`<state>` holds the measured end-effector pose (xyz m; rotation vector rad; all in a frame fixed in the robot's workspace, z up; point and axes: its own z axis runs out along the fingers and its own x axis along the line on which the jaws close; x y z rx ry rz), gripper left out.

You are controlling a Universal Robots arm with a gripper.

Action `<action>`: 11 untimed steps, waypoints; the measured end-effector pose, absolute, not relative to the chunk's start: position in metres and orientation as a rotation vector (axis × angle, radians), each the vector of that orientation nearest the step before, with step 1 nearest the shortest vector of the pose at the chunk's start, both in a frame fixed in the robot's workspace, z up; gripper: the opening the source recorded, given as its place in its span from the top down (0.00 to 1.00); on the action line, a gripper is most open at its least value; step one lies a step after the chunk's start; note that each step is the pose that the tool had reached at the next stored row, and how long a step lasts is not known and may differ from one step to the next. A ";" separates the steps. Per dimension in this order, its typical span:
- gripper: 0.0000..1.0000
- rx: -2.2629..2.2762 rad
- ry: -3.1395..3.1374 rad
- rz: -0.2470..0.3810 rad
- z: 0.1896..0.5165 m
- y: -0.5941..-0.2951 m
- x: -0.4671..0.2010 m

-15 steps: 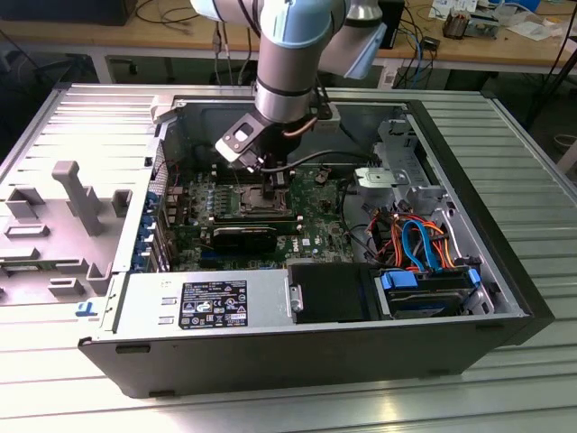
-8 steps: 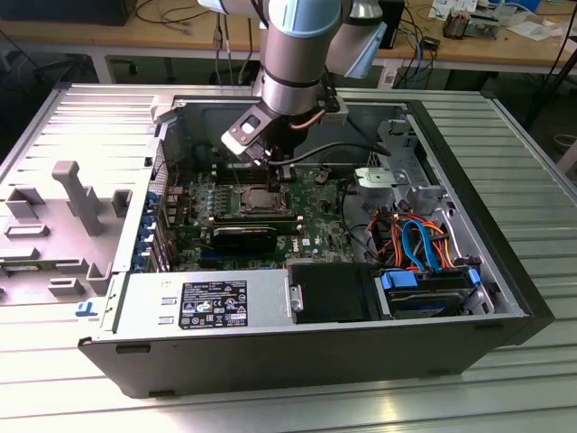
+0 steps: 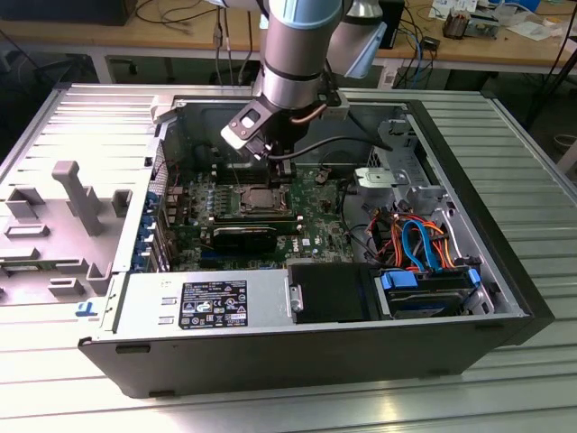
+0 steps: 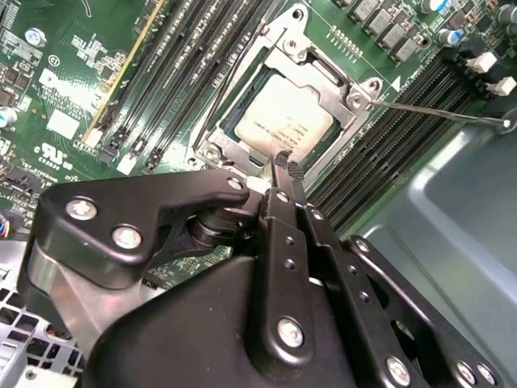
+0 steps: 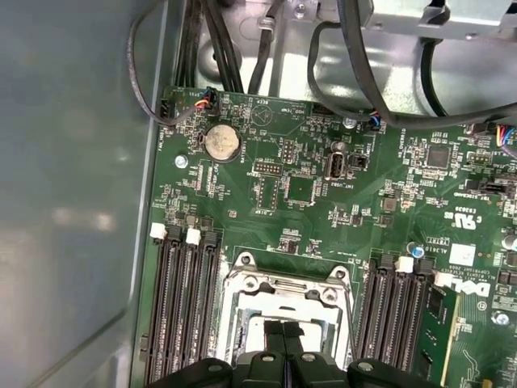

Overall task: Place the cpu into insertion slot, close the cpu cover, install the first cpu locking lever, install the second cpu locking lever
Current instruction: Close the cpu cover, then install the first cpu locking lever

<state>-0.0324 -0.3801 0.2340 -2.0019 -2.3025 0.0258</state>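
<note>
Open computer case (image 3: 505, 271) lies on the table, green motherboard (image 5: 307, 210) facing up for access. The pincer (image 4: 283, 168), tips together and empty, hovers at the insertion slot (image 4: 212, 149). The cover (image 4: 323, 69) frames the seated cpu (image 4: 279, 121); one thin lever (image 4: 440, 111) juts free.

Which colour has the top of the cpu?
Silver-grey; the cpu shows best in the second wrist view.
</note>
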 end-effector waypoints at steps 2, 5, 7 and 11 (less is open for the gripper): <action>0.89 -2.002 -2.302 0.025 0.236 -0.380 -0.032; 0.89 -2.002 -2.302 0.025 0.236 -0.380 -0.032; 0.89 -2.002 -2.302 0.025 0.236 -0.380 -0.032; 0.89 -2.002 -2.302 0.025 0.236 -0.380 -0.032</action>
